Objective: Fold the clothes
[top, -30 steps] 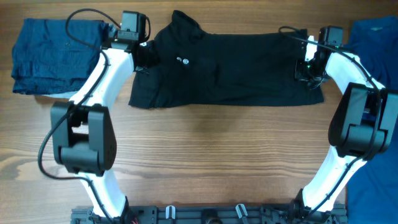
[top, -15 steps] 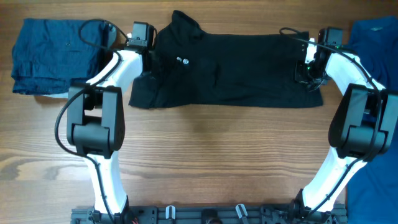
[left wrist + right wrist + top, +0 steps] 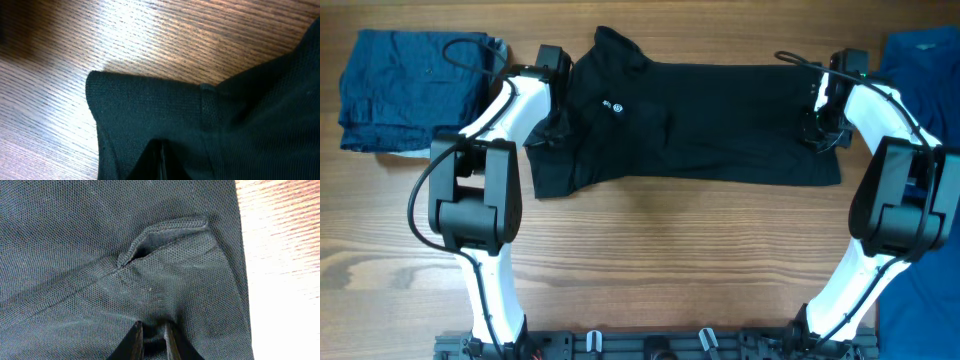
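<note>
Beside black shirt [image 3: 700, 120]: folded blue garment [image 3: 395, 90] left, blue cloth [image 3: 925, 60] right.

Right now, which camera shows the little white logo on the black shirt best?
The overhead view: the white logo shows whole, though small, on the chest of the black shirt. The left wrist and right wrist views sit so close that they show only black fabric and some table, with no logo in either.

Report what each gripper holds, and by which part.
Both hold the black shirt. The left gripper pinches it at the sleeve, the right gripper near the hem's side slit.
</note>
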Controlling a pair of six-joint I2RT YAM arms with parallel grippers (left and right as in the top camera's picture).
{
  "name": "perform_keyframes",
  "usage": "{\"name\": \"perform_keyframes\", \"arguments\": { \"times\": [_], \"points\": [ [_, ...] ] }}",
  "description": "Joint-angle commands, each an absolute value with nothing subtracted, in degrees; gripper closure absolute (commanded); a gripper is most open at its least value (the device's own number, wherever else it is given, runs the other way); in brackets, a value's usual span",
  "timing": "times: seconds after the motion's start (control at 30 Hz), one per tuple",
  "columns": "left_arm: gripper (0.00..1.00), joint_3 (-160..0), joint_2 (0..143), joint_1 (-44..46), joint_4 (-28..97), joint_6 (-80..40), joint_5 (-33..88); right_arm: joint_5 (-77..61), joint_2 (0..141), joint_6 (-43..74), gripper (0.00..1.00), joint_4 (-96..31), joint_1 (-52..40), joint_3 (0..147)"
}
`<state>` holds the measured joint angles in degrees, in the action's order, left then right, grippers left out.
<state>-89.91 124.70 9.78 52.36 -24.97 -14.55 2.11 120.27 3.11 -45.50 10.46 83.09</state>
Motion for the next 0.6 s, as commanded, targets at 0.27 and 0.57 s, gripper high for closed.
{"name": "perform_keyframes", "arguments": {
  "times": [0.27, 0.57],
  "points": [
    [0.96, -88.49, 102.67, 9.54, 53.87, -25.93, -0.12, -16.16, 105.43, -0.03, 0.50, -55.31, 11.46, 84.86],
    [0.86, -84.62, 109.40, 13.96, 48.71, -19.44, 12.82, -7.31, 105.54, 0.34, 0.54, -52.14, 8.56, 75.81]
  ]
}}
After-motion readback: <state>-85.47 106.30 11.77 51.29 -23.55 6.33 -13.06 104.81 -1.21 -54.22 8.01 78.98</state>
